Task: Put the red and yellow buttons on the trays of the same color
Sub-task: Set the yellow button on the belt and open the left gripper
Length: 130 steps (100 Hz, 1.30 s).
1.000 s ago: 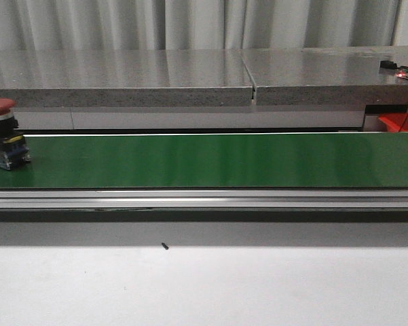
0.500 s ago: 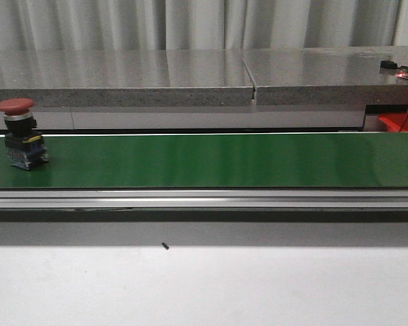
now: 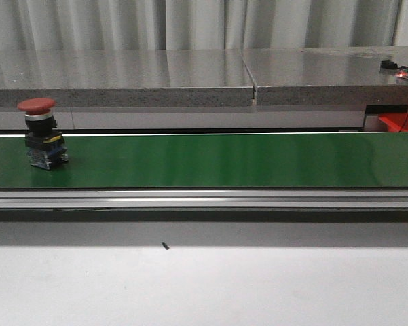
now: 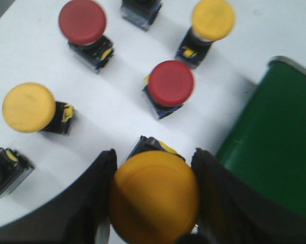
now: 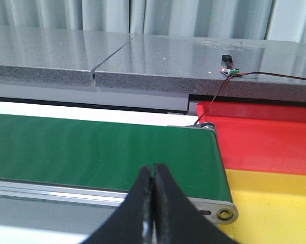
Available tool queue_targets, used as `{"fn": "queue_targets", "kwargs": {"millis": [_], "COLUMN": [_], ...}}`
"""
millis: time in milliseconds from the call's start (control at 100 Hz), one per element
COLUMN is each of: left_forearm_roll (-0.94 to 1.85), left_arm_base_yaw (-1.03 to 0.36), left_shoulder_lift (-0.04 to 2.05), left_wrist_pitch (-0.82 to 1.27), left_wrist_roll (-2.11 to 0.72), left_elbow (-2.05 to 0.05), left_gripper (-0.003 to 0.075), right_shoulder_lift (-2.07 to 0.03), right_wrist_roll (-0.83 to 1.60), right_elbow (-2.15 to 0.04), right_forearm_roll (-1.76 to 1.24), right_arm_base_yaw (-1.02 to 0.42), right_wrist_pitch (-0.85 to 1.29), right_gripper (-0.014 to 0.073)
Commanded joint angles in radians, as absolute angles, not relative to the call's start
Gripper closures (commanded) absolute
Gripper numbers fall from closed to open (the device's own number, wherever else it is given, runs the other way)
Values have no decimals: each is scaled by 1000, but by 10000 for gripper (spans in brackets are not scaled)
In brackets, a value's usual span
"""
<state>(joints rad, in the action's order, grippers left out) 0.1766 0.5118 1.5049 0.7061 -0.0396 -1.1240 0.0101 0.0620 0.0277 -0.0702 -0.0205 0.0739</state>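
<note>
red button stood upright on the green belt at nine o'clock; left gripper clamped a yellow button beside spare buttons; right gripper was pinched together, holding nothing, near the red tray and yellow tray.

The robot's body shows only in the two wrist pictures, low in each frame. The left gripper has two black fingers. They are wide and thick, with smooth, rounded edges, and they look a bit shiny. The picture is a little blurry there. The right gripper also has two black fingers. These look thin and pointed near the tips and get wider lower down, like a tall black triangle.
</note>
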Motion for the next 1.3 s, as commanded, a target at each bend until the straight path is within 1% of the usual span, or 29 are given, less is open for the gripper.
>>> {"fn": "queue_targets", "kwargs": {"millis": [0, 190, 330, 780, 980, 1020, 1070, 1100, 1120, 1150, 1160, 1170, 1190, 1220, 1240, 1290], "left_forearm_roll": [199, 200, 200, 228, 264, 294, 336, 358, 373, 388, 394, 397, 402, 407, 407, 407], "left_arm_base_yaw": [470, 350, 303, 297, 297, 297, 297, 297, 297, 297, 297, 297, 297, 297, 297, 297], "left_shoulder_lift": [1432, 1418, 1438, 1574, 1608, 1609, 1609, 1609, 1607, 1607, 1607, 1607, 1607, 1607, 1607, 1607], "left_wrist_pitch": [721, 732, 726, 702, 714, 724, 736, 738, 738, 738, 738, 738, 738, 734, 734, 734], "left_wrist_roll": [-54, -80, -80, -80, -116, -158, -215, -238, -246, -253, -255, -255, -255, -255, -255, -255], "left_elbow": [-1191, -1229, -1229, -1229, -1229, -1229, -1229, -1229, -1229, -1229, -1229, -1229, -1229, -1229, -1229, -1229], "left_gripper": [714, 714, 714, 713, 696, 659, 581, 506, 472, 379, 360, 322, 285, 197, 150, 68], "right_shoulder_lift": [26, 26, 26, 26, 26, 26, 26, 26, 26, 26, 26, 26, 26, 26, 26, 26], "right_wrist_roll": [66, 66, 66, 66, 66, 66, 66, 66, 66, 66, 66, 66, 66, 66, 66, 66], "right_elbow": [11, 11, 11, 11, 11, 11, 11, 11, 11, 11, 11, 11, 11, 11, 11, 11], "right_forearm_roll": [-63, -63, -63, -63, -63, -63, -63, -63, -63, -63, -63, -63, -63, -63, -63, -63], "right_arm_base_yaw": [-23, -23, -23, -23, -23, -23, -23, -23, -23, -23, -23, -23, -23, -23, -23, -23], "right_wrist_pitch": [-11, -11, -11, -11, -11, -11, -11, -11, -11, -11, -11, -11, -11, -11, -11, -11], "right_gripper": [662, 662, 662, 662, 662, 662, 662, 662, 662, 662, 662, 662, 662, 662, 662, 662]}}
